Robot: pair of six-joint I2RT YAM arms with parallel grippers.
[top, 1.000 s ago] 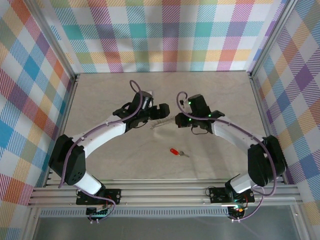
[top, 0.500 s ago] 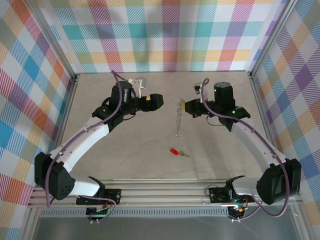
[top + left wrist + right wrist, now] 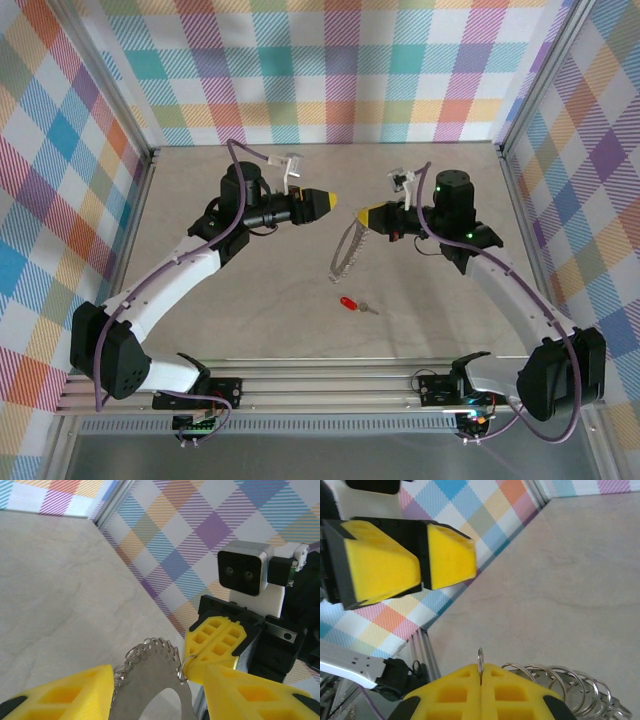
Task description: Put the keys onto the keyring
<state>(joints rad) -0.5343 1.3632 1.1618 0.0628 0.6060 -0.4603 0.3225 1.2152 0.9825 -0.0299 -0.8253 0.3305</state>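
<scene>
While our right end effector (image 3: 362, 213) clamps the thin grey metal keyring (image 3: 343, 255) and the left end effector (image 3: 328, 200) gapes, we judge the tiny, light red-headed key (image 3: 348, 302) best gripped by its head.

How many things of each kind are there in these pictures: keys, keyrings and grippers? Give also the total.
Key: 1
Keyring: 1
Grippers: 2, the left gripper and the right gripper
Total: 4
</scene>
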